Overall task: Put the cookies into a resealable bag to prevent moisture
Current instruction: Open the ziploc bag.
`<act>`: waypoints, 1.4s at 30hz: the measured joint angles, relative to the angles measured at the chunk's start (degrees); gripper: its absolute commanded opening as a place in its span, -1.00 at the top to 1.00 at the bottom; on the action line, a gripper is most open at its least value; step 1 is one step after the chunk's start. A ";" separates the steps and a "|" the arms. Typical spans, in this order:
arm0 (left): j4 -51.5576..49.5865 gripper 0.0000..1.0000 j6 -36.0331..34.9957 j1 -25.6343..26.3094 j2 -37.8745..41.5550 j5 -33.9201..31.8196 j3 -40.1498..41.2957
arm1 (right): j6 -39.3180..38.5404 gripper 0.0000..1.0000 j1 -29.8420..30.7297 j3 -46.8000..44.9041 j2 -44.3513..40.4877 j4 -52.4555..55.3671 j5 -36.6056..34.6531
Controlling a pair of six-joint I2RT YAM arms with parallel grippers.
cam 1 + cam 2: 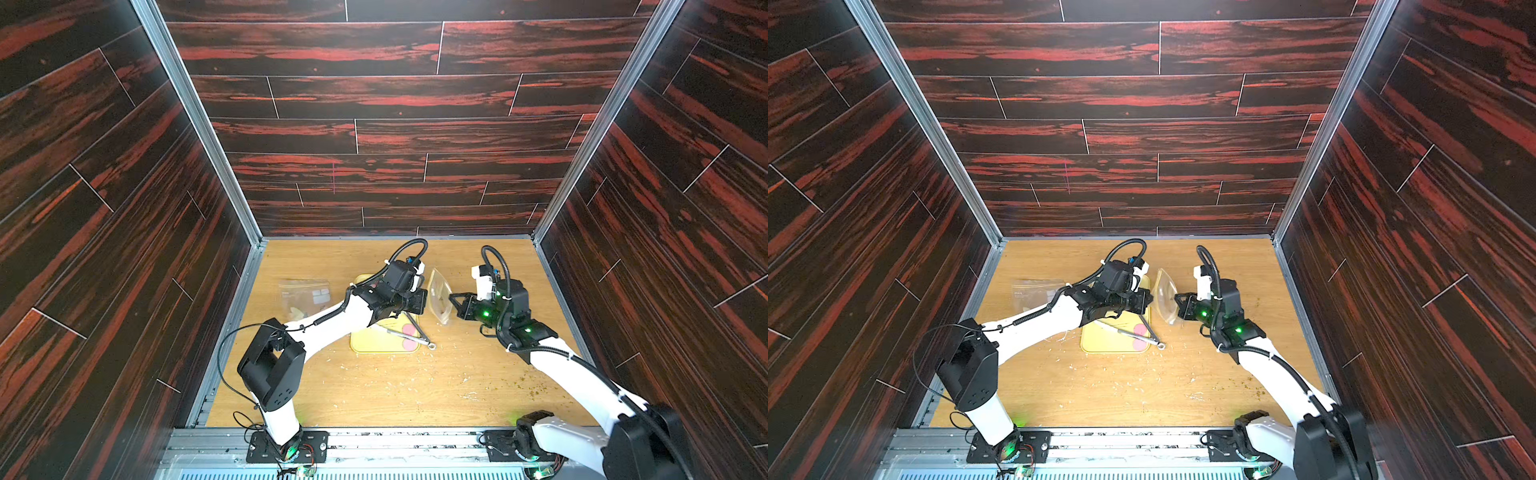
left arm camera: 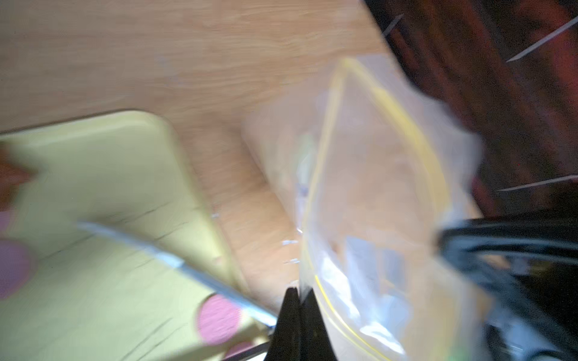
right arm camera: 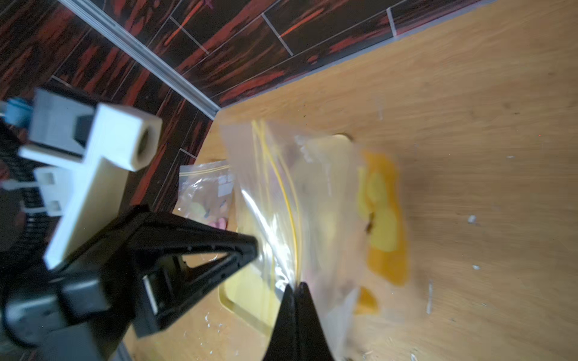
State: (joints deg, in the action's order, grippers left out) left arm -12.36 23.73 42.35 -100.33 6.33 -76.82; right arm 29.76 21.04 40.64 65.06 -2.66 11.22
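Note:
A clear resealable bag (image 1: 440, 297) (image 1: 1165, 299) with a yellow zip line hangs upright between my two grippers, its mouth spread. My left gripper (image 2: 299, 292) (image 1: 426, 299) is shut on one lip of the bag (image 2: 375, 187). My right gripper (image 3: 295, 286) (image 1: 453, 301) is shut on the opposite lip of the bag (image 3: 312, 203). Two pink cookies (image 1: 409, 330) (image 1: 409, 345) lie on the yellow tray (image 1: 374, 345) below the left gripper. In the left wrist view pink cookies (image 2: 219, 318) (image 2: 12, 268) and a brown star cookie (image 2: 12, 178) show blurred on the tray (image 2: 93, 297).
Metal tongs (image 1: 415, 332) (image 2: 187, 268) lie across the tray. A second clear bag (image 1: 305, 297) (image 3: 206, 193) lies flat on the wooden table to the left. Crumbs are scattered in front of the tray. Dark walls enclose the table (image 1: 415, 386) on three sides.

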 measured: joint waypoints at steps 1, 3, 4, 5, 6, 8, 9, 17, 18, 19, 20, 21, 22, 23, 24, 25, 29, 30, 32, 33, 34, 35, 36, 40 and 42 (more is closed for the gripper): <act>-0.72 1.00 -0.61 0.00 0.24 -0.94 -0.04 | -0.22 1.00 -0.13 0.00 -0.33 0.55 -0.61; -1.64 1.00 -1.31 0.00 0.66 -1.64 -0.22 | -0.81 1.00 -0.39 0.00 -0.57 1.79 -1.49; -1.97 1.00 -1.46 0.00 0.74 -1.68 -0.46 | -1.01 1.00 -0.50 0.00 -0.57 2.25 -1.57; -2.19 1.00 -1.51 0.00 0.74 -1.64 -0.81 | -1.11 1.00 -0.55 -0.02 -0.57 2.43 -1.29; -2.25 1.00 -1.49 0.00 0.72 -1.44 -1.11 | -1.22 1.00 -0.55 -0.04 -0.57 2.27 -0.52; -2.38 1.00 -1.36 0.00 0.57 -0.76 -1.92 | -1.05 1.00 -0.57 -0.28 -0.57 0.96 1.70; -2.38 1.00 -1.22 0.00 0.28 -0.20 -2.54 | -0.83 1.00 -0.57 -0.57 -0.57 0.04 3.06; 0.55 0.52 0.66 0.00 -2.51 3.54 -4.46 | 2.10 1.00 -0.55 -2.38 -0.44 -5.79 11.10; 1.33 0.49 0.96 0.00 -2.82 4.11 -4.46 | 2.43 1.00 -0.55 -2.47 -0.39 -6.29 11.61; 1.75 0.47 1.22 0.00 -3.13 4.74 -4.50 | 2.69 1.00 -0.55 -2.54 -0.28 -6.75 12.04; 2.03 0.46 1.42 0.00 -3.58 5.40 -4.81 | 2.89 1.00 -0.55 -2.56 -0.11 -7.19 12.39; 2.29 0.46 1.73 0.00 -4.11 6.12 -5.18 | 3.08 1.00 -0.55 -2.58 0.11 -7.69 12.72; 2.67 0.45 1.90 0.00 -4.61 6.71 -5.46 | 3.23 1.00 -0.55 -2.58 0.24 -8.02 12.92; 3.06 0.45 2.21 0.00 -5.09 7.32 -5.62 | 3.39 1.00 -0.55 -2.58 0.37 -8.26 13.22; 3.19 0.45 2.34 0.00 -5.42 7.96 -5.73 | 3.48 1.00 -0.55 -2.58 0.42 -8.39 13.40; 3.23 0.48 2.47 0.00 -5.62 8.39 -5.77 | 3.56 1.00 -0.55 -2.58 0.44 -8.55 13.53; 3.08 0.79 2.56 0.00 -5.92 9.18 -5.84 | 3.63 1.00 -0.55 -2.58 0.44 -8.35 13.20; 2.93 0.82 2.47 0.00 -5.92 8.92 -5.86 | 3.45 1.00 -0.55 -2.58 0.44 -8.09 12.76; 1.79 0.83 1.62 0.00 -5.81 7.65 -5.92 | 2.93 1.00 -0.55 -2.58 0.44 -6.84 10.69; 0.70 0.82 1.09 0.00 -5.68 6.91 -5.97 | 2.64 1.00 -0.55 -2.56 0.44 -6.12 9.40; -0.92 0.82 0.55 0.00 -5.44 6.10 -6.14 | 2.38 1.00 -0.55 -2.56 0.46 -5.29 8.09; -2.51 0.84 0.00 0.00 -5.18 5.42 -6.40 | 2.08 1.00 -0.55 -2.47 0.61 -4.22 6.64; -4.15 0.90 -0.52 0.00 -4.90 4.70 -6.75 | 1.81 1.00 -0.55 -2.32 0.92 -3.41 5.49; -10.97 0.91 -2.60 0.00 -3.76 2.21 -9.49 | 0.70 1.00 -0.55 -1.81 2.60 -0.39 0.90; -14.43 0.90 -3.45 0.04 -3.45 0.55 -11.13 | 0.17 1.00 -0.52 -1.81 2.78 0.59 -0.31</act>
State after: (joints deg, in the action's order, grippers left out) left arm -26.79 20.27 42.39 -103.79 6.87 -87.94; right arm 29.93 20.51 38.83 67.83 -2.07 10.92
